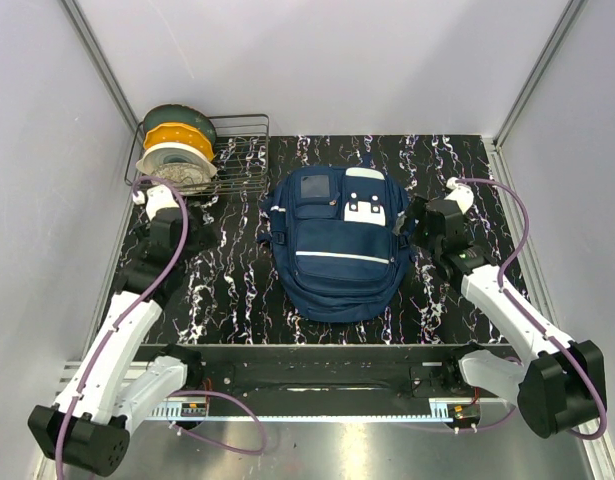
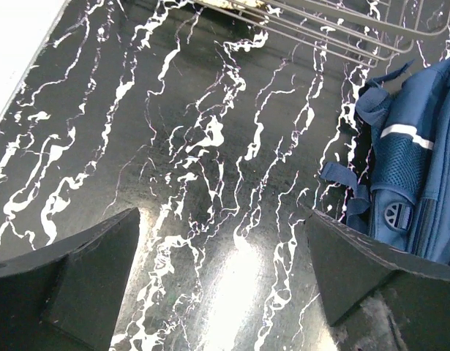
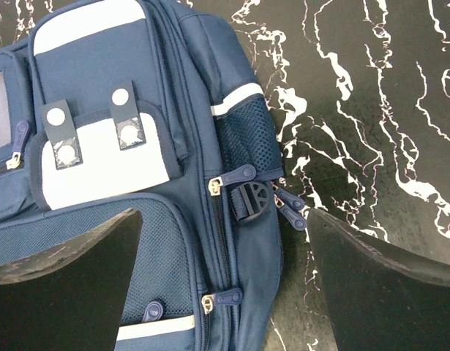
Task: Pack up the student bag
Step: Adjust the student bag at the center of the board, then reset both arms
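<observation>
The student bag [image 1: 335, 248], navy blue with white stripes, white patches and a grey square patch, lies flat in the middle of the black marbled table, zipped up. My left gripper [image 1: 175, 208] hovers open to its left, over bare table. In the left wrist view the left gripper [image 2: 223, 278] holds nothing, and the bag's side [image 2: 422, 168] shows at the right edge. My right gripper [image 1: 429, 226] is open at the bag's right side. In the right wrist view the right gripper [image 3: 225, 278] spans the bag's edge [image 3: 137, 146], above the zip pulls [image 3: 226, 297] and a black buckle [image 3: 252, 199].
A wire basket [image 1: 243, 119] stands at the back left and holds dishes. Its wires [image 2: 334, 25] show at the top of the left wrist view. Grey walls close in the table on three sides.
</observation>
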`<state>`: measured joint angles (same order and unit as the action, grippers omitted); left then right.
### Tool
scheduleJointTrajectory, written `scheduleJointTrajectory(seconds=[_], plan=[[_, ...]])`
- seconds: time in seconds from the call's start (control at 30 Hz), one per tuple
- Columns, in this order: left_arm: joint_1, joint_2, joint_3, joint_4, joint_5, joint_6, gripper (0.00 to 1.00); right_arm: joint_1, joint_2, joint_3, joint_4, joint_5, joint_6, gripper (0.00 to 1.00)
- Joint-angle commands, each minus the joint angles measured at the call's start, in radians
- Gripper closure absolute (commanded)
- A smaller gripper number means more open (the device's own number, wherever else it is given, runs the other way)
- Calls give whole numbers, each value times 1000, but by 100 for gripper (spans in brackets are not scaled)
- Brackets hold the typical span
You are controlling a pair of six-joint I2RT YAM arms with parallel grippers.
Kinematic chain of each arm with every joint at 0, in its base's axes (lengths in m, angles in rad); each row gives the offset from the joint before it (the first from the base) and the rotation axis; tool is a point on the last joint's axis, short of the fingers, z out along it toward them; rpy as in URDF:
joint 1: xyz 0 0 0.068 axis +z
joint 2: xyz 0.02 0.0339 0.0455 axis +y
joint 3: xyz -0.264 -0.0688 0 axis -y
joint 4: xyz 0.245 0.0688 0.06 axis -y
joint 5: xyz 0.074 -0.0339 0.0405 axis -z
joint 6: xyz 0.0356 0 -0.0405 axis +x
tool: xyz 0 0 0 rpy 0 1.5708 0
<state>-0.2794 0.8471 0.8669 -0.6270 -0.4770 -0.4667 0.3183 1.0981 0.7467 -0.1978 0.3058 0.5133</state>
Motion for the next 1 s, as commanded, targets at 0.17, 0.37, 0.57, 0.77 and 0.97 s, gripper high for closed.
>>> scheduleJointTrajectory(seconds=[0.17, 0.37, 0.57, 0.77, 0.97], plan=[[59, 66, 0, 76, 300, 74, 1, -1, -35, 40, 5, -4, -143, 0], [59, 90, 4, 73, 344, 76, 1, -2, -47, 31, -14, 137, -203, 0], [60, 79, 0, 82, 330, 76, 1, -2, -70, -16, 18, 185, -205, 0], [59, 79, -9, 85, 334, 71, 1, -2, -96, -180, 245, 320, -309, 0], [60, 87, -9, 89, 328, 74, 1, -4, -75, -303, 510, 334, -424, 0]])
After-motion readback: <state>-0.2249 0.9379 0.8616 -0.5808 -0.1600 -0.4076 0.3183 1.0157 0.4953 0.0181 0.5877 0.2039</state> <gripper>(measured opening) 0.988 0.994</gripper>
